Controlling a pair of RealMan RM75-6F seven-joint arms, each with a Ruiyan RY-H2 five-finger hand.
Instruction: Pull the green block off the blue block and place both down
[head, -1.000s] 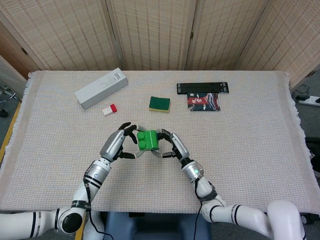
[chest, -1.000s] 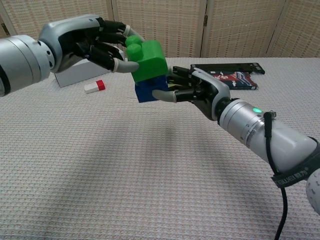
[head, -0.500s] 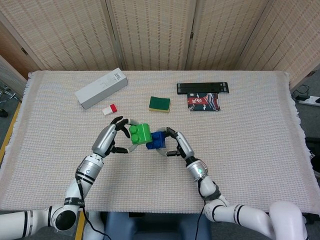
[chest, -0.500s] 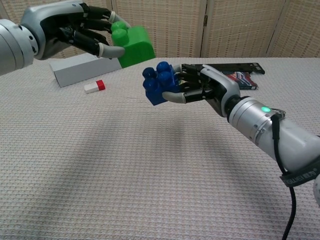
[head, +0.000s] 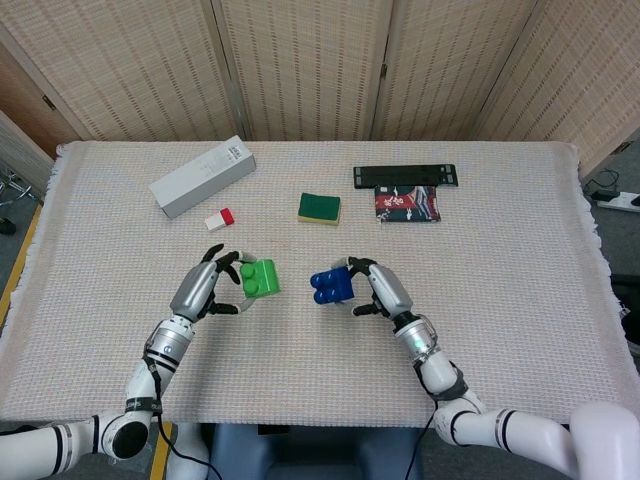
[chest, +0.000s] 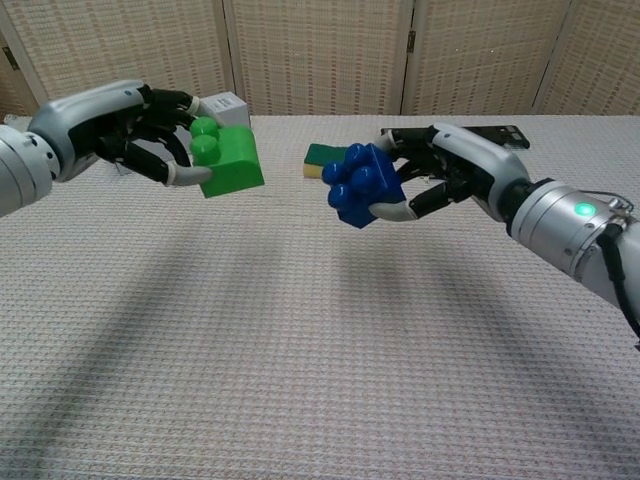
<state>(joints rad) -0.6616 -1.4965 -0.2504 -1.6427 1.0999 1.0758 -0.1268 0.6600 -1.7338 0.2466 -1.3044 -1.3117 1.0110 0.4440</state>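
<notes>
So the two blocks are apart. The left robot hand (head: 205, 288) has its fingers wrapped around the green block (head: 260, 277), and the right robot hand (head: 381, 285) is clamped on the blue block (head: 331, 285). Both blocks are up in the air above the table (head: 500, 230); you can see that best from the chest view, where neither one touches the cloth. There's a clear gap between them, green on the left side and blue on the right, roughly level with each other.

Using the green sponge (head: 319, 208) as the reference: both blocks sit nearer the robot than the sponge, green off to its left, blue just about straight in front of it and a bit right. The blue block's studs are tilted toward the chest camera, the green one's studs point up.

Other stuff around the sponge: a long white box (head: 202, 176) well to its left, a small red and white eraser (head: 219, 219) between that box and the sponge, closer to the box. To the sponge's right there's a black bar-shaped thing (head: 405, 176) with a printed packet (head: 407, 205) just in front of it.
</notes>
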